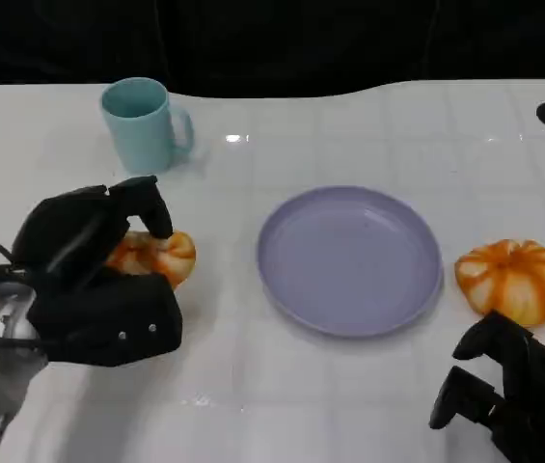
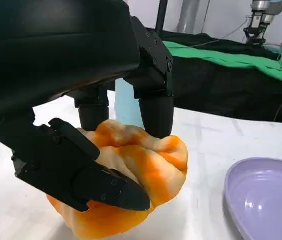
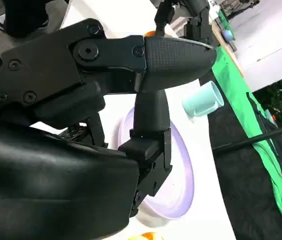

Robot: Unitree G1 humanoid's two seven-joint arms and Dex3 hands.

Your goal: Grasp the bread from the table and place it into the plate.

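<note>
The bread [image 2: 131, 175] sits on the worktop [image 1: 253, 386] left of the plate [image 1: 349, 258], pinched by the left robot hand [image 1: 98, 270]. Lift straight, squeeze gently, carry it rightward over the rim. The right robot hand [image 1: 508, 391] rests curled, holding nothing.

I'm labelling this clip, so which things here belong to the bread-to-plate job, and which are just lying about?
Job:
- bread gripped by the left hand
- purple plate

Lying about:
- second bread, apart from the plate near the right hand
- blue mug
- white table
</note>
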